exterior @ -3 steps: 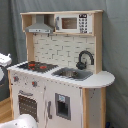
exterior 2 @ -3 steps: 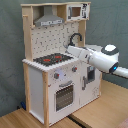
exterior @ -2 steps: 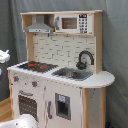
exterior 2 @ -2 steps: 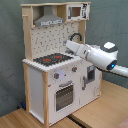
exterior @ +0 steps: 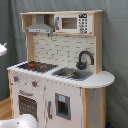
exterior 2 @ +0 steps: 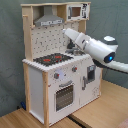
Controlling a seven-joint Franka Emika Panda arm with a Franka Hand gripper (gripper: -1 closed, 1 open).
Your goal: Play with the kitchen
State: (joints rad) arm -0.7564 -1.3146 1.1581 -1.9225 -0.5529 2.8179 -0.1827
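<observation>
The kitchen (exterior: 60, 80) is a white and light-wood toy unit. It has a grey hood (exterior: 39, 26), a microwave (exterior: 72, 22), a red-ringed black stovetop (exterior: 35, 65), a sink (exterior: 72, 73) and a black faucet (exterior: 85, 59). In the second exterior view the kitchen (exterior 2: 55, 85) shows its oven door (exterior 2: 64, 95) and knobs. My white arm (exterior 2: 92, 47) reaches in from the second exterior view's right. Its narrow end (exterior 2: 67, 33) is level with the dotted backboard, above the counter. The gripper cannot be made out there.
A grey curtain hangs behind the kitchen in both exterior views. White robot parts show at the first exterior view's left edge (exterior: 2, 48) and bottom (exterior: 22, 121). A wooden floor (exterior 2: 100, 110) runs under and in front of the unit.
In the second exterior view the arm's narrow end has risen, from beside the counter to level with the backboard. The kitchen has not moved.
</observation>
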